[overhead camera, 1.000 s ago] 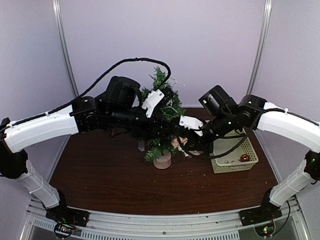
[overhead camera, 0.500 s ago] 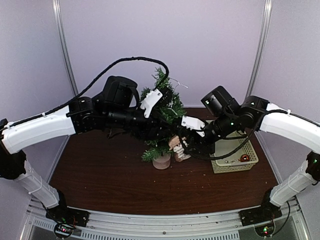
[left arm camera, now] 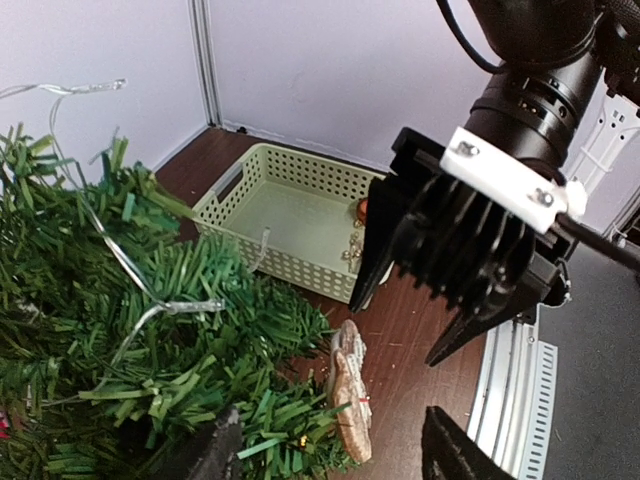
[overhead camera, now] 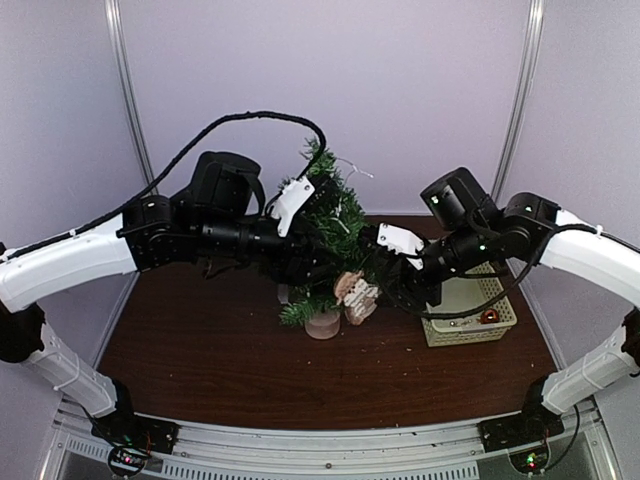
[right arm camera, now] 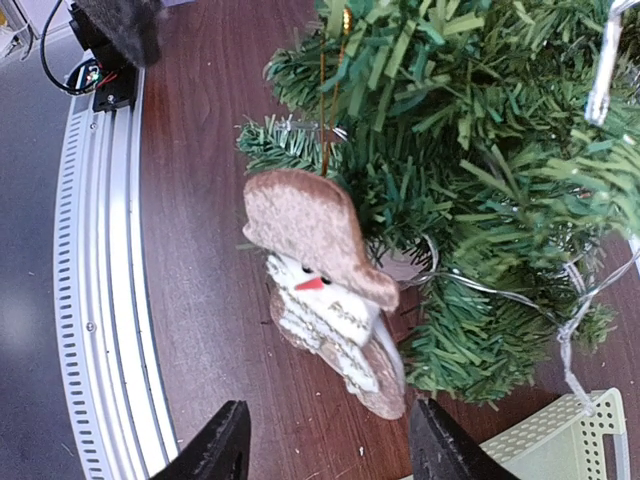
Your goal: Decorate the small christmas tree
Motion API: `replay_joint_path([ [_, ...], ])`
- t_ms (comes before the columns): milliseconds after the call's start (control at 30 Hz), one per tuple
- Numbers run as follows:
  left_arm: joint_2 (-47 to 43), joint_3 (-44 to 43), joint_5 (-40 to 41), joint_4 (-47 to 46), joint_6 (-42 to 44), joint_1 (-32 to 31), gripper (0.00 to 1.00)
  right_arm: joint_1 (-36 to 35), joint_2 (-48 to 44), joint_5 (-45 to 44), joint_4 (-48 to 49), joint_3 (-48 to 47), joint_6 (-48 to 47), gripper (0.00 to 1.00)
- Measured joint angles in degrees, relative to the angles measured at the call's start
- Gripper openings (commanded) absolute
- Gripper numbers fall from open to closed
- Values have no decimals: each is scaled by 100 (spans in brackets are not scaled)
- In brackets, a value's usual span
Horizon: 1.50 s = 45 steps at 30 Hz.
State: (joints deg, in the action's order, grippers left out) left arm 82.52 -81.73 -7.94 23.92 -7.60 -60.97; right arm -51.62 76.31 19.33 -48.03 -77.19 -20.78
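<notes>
The left pincer (left arm camera: 335, 455) is standing spread, its two dark fingertips apart and pinching nothing. Just ahead of those tips a snowman ornament (left arm camera: 350, 405) is hanging edge-on. To the pincer's left the bristly green branches of the small christmas tree (left arm camera: 120, 330) are filling the view, with a thin wire of lights (left arm camera: 150, 300) trailing across them. Farther ahead the right pincer (left arm camera: 395, 335) is pointing back toward it, its jaws likewise spread and gripping nothing. Beyond that pincer a pale green basket (left arm camera: 290, 165) is sitting with a red bauble (left arm camera: 364, 208) lying against its far wall.

In the right wrist view, the snowman is dangling just beyond the right pincer's fingertips, clear of both. It is wearing a brown hat and an orange nose, and it is hanging by a gold thread (right arm camera: 322, 100) from a low branch. Behind it the tree's lower boughs are spreading, and a sliver of the pale base (right arm camera: 400, 265) is peeping out. Off to this pincer's left a metal rail (right arm camera: 100, 300) is running along the table edge.

From above, the tree is standing upright between the two pincers, near the middle of the brown table (overhead camera: 200, 350). The left pincer is reaching in among the branches.
</notes>
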Motion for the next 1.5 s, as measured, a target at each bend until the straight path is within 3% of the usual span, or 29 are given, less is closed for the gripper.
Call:
replay_joint_path([
  [267,-321,170,17,-44,50,0,67,68,-308,0,153,94,131,61],
  [833,-1139,1038,326,-310,-203,293,66,1054,-680,326,850,337,1016,63],
  [1167,-2070,2168,457,-691,-1045,1207,61,1775,-227,863,1329,494,1685,61],
  [1500,-2006,2656,750,-791,-1565,1556,59,2400,522,1834,2291,645,2677,52],
])
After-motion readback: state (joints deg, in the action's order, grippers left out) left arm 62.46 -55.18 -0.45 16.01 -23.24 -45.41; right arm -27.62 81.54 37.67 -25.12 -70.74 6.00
